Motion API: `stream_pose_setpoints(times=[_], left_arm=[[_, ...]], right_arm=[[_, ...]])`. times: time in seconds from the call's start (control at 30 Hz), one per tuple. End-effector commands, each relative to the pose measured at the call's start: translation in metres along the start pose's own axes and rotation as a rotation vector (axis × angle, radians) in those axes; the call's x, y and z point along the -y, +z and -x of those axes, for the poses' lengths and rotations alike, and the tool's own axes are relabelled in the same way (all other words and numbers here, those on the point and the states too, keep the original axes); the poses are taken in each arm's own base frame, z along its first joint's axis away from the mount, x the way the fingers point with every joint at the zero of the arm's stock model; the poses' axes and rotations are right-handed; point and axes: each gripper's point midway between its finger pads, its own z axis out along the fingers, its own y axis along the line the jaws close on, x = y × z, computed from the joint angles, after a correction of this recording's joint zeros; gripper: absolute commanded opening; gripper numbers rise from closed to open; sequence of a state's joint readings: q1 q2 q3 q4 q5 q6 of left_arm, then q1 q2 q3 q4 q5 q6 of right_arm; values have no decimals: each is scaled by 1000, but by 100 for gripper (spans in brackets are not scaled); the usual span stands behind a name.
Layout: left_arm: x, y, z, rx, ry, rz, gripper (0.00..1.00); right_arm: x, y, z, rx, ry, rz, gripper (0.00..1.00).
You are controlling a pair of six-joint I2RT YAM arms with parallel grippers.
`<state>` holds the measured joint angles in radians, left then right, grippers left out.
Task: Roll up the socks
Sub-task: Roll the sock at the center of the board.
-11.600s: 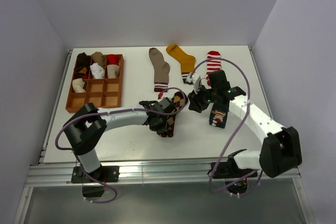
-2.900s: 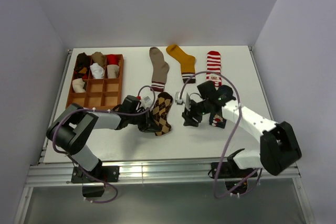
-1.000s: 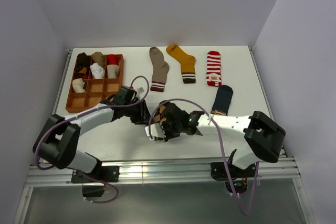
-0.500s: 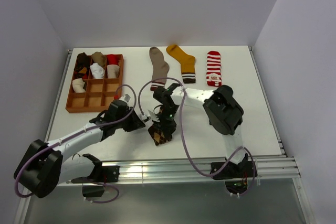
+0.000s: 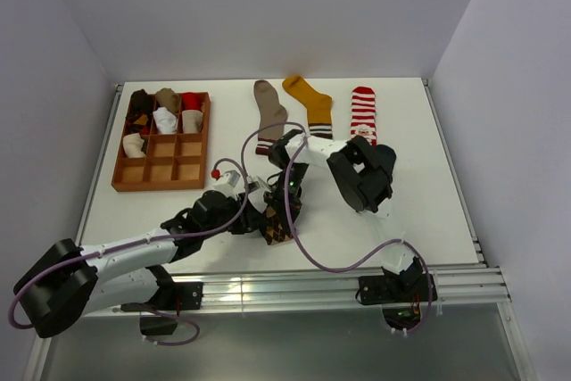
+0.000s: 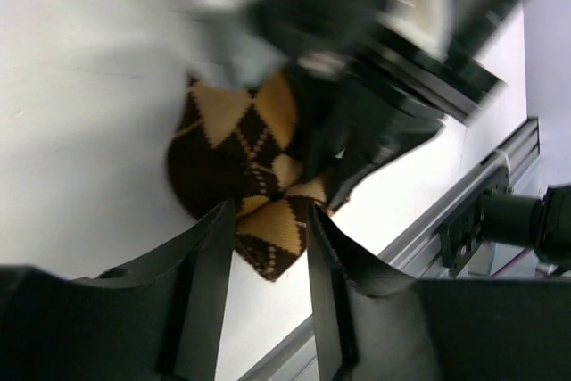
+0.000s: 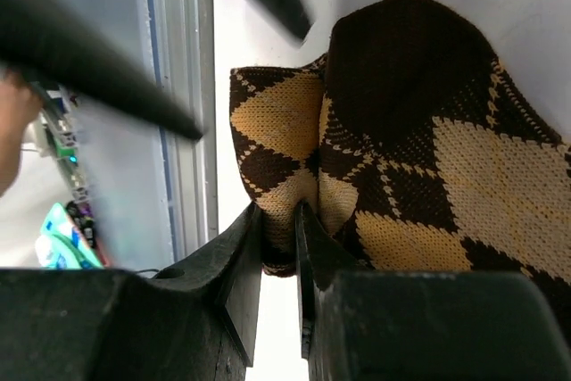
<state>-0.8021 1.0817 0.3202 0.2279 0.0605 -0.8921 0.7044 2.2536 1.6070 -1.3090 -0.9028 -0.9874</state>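
**Two tools working one argyle sock, roll not yet finished**

The right tool is pinching a fold of the argyle sock. Its jaws are almost closed, with a ridge of brown and yellow knit squeezed between them. The sock is bunching up just ahead of this tool and lying on the white table, close to the near edge.

The left tool is approaching from the opposite side. Its jaws are standing partly apart with nothing clamped, and the sock's near end is sitting between the fingertips.

Well beyond both tools, three more socks are lying flat near the far edge of the table: a taupe sock, a mustard sock and a striped sock. Far to the left tool's side, a wooden tray is holding several bundled socks.

The step in hand appears to be rolling the argyle sock, with one tool anchoring the fold while the other readies a fresh grip. The next move probably calls for the left tool to close on the loose end and turn it over the fold. The right tool's pinch needs to hold so the bundle is not springing open.
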Motion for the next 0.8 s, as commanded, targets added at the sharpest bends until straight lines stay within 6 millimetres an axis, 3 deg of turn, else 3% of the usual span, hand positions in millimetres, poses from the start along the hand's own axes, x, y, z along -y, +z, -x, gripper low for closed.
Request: stream_pose_setpoints(times=[0.0,0.4,0.6,0.7,0.77], left_arm=[[24,5,10,75,87,-98,44],[36,29,-30,-69,230,-146,47],[35,27,-39,-90,222,-170,47],[33,28,-46,-126,218,-165,46],[32,29,-49,-145,216,-160,39]], right_arm=[[1,-2,3,-17,45,4,21],[10,-1,5,-24,92,3,21],[15,-2,8,-17,114,-9,21],[18,-1,9,-17,127,-18,21],[20,-2,9,-17,140,-33,21]])
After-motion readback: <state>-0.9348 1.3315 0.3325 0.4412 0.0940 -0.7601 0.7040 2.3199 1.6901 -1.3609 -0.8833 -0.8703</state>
